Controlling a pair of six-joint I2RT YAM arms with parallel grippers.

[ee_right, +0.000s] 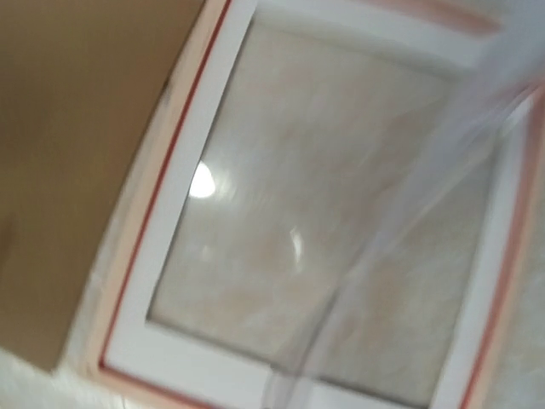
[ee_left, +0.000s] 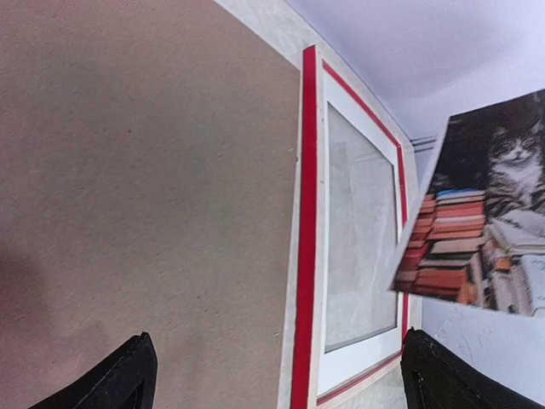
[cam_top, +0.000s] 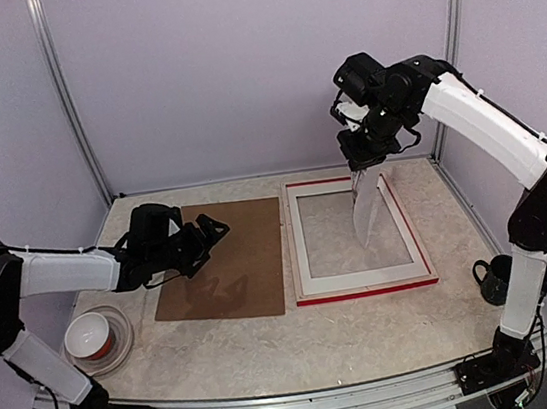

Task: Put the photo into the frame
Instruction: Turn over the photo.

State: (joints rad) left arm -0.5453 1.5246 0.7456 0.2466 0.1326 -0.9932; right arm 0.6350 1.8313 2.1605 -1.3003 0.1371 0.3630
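Note:
The frame [cam_top: 366, 291] lies flat right of centre, red edges showing, with a white mat [cam_top: 364, 276] inside it. My right gripper [cam_top: 360, 158] is shut on the top of the photo [cam_top: 366, 208], which hangs almost upright over the frame's opening, pale back showing. The left wrist view shows the print's cat and books [ee_left: 485, 230] above the frame [ee_left: 306, 256]. The right wrist view is blurred: frame [ee_right: 162, 230] and the photo's pale edge [ee_right: 409, 221] show, my fingers do not. My left gripper [cam_top: 211, 231] is open and empty above the brown backing board [cam_top: 231, 261], fingers [ee_left: 119, 379] spread wide.
A red-and-white bowl [cam_top: 91, 336] in a clear dish sits at the near left. A black mug [cam_top: 495, 279] stands at the near right by the right arm. Walls close off the back and sides.

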